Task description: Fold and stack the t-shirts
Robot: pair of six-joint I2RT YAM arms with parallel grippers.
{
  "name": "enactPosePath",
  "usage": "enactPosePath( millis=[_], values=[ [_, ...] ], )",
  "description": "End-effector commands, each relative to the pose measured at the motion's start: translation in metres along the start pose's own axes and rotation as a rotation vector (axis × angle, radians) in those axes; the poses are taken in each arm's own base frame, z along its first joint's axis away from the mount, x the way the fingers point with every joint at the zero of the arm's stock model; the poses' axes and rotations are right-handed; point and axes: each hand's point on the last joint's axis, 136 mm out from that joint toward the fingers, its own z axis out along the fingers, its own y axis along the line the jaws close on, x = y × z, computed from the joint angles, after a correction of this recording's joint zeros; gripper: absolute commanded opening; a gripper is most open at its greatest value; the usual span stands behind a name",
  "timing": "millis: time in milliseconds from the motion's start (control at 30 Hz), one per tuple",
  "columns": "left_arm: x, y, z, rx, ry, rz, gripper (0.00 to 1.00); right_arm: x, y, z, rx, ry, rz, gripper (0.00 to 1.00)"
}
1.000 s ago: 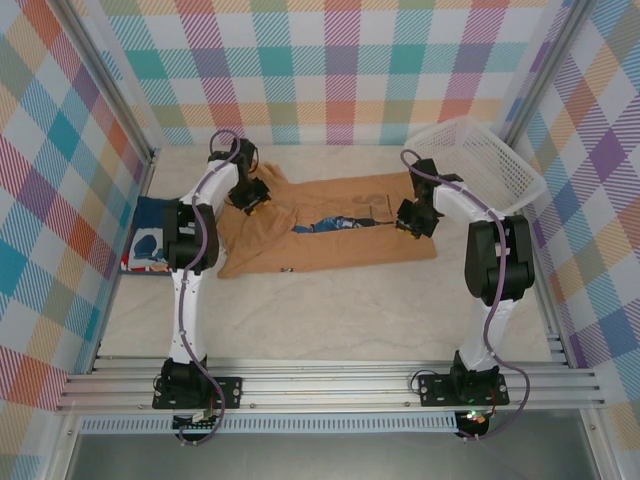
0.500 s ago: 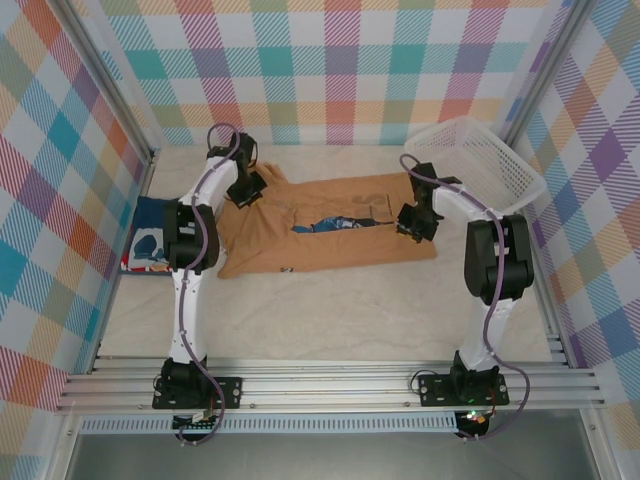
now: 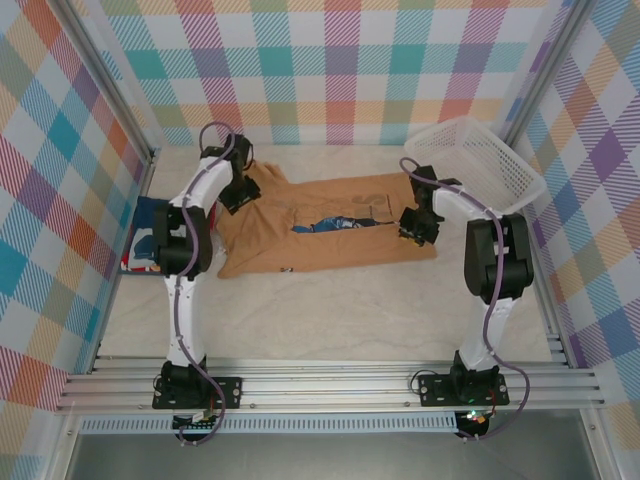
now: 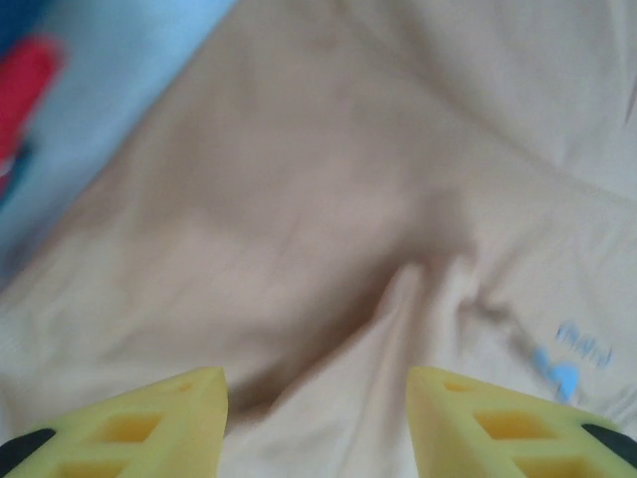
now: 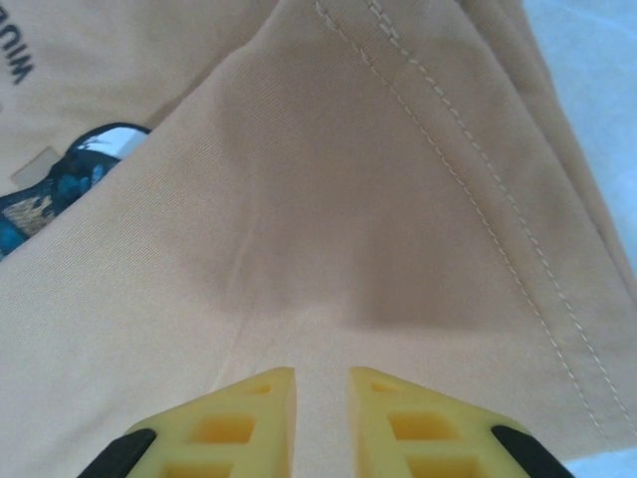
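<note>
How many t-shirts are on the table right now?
2. A tan-orange t-shirt lies spread across the middle of the table. A navy blue t-shirt sits at the left edge, partly behind the left arm. Another could hide underneath; I cannot tell.

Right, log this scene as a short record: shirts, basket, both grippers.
tan shirt: spread across mid-table, partly folded, print peeking out of a fold
navy shirt: at the table's left edge, partly behind the left arm
basket: far right corner
left gripper: open, just above the tan shirt's left end
right gripper: nearly closed, empty, just above the tan shirt's right end
stack: not yet made
</note>
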Motion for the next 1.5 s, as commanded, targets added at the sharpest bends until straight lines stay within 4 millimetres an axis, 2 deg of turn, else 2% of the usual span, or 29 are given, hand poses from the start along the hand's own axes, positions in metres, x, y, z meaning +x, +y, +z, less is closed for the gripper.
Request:
enactPosePath(
  millis=[0,100,167,233,300,367,433,500,567,633,700,833,1000,1067,1200,1267,1333,1467],
  values=[
    [0.030,0.033,-0.057,0.007,-0.021,-0.019,0.50,0.009,-0.016,-0.024,0.002,-0.022,0.021,0.21],
    [0.069,0.070,-0.058,0.006,0.031,-0.010,0.47,0.019,-0.028,-0.028,-0.016,-0.012,0.059,0.22],
    [0.090,0.088,-0.048,0.022,0.088,-0.012,0.45,0.025,-0.033,-0.028,-0.019,0.000,0.062,0.22],
    [0.101,0.105,-0.035,0.012,0.130,-0.029,0.43,0.029,-0.035,-0.025,-0.018,0.015,0.056,0.23],
    [0.105,0.109,-0.027,0.046,0.134,-0.039,0.42,0.033,-0.036,-0.019,-0.018,0.041,0.055,0.23],
    [0.107,0.103,-0.020,0.108,0.153,-0.056,0.44,0.033,-0.036,-0.015,-0.017,0.049,0.052,0.24],
    [0.110,0.104,-0.015,0.090,0.164,-0.044,0.44,0.031,-0.036,-0.013,-0.009,0.051,0.049,0.24],
    [0.105,0.116,-0.013,0.026,0.138,-0.039,0.42,0.028,-0.034,-0.012,-0.008,0.050,0.045,0.24],
    [0.090,0.122,-0.011,0.010,0.090,-0.061,0.39,0.024,-0.032,-0.012,-0.013,0.046,0.041,0.24],
    [0.070,0.116,-0.012,0.048,0.035,-0.084,0.39,0.022,-0.030,-0.013,-0.015,0.042,0.037,0.24],
    [0.059,0.106,-0.010,0.076,0.019,-0.082,0.39,0.020,-0.028,-0.012,-0.016,0.042,0.035,0.24],
    [0.059,0.101,0.011,0.049,0.089,-0.070,0.37,0.017,-0.025,-0.014,-0.026,0.038,0.035,0.23],
    [0.056,0.092,0.019,0.073,0.103,-0.062,0.36,0.017,-0.025,-0.015,-0.026,0.038,0.036,0.23],
    [0.059,0.095,0.021,0.043,0.127,-0.055,0.31,0.018,-0.025,-0.013,-0.024,0.042,0.036,0.23],
    [0.063,0.112,0.019,-0.043,0.114,-0.021,0.24,0.018,-0.025,-0.014,-0.026,0.038,0.039,0.23],
    [0.063,0.108,0.018,-0.008,0.098,-0.026,0.11,0.017,-0.025,-0.014,-0.028,0.038,0.040,0.23],
    [0.059,0.097,0.013,0.058,0.071,-0.033,0.02,0.017,-0.024,-0.013,-0.031,0.041,0.040,0.23],
    [0.048,0.089,-0.002,0.117,0.009,-0.021,0.00,0.018,-0.024,-0.012,-0.028,0.046,0.040,0.23]
  ],
)
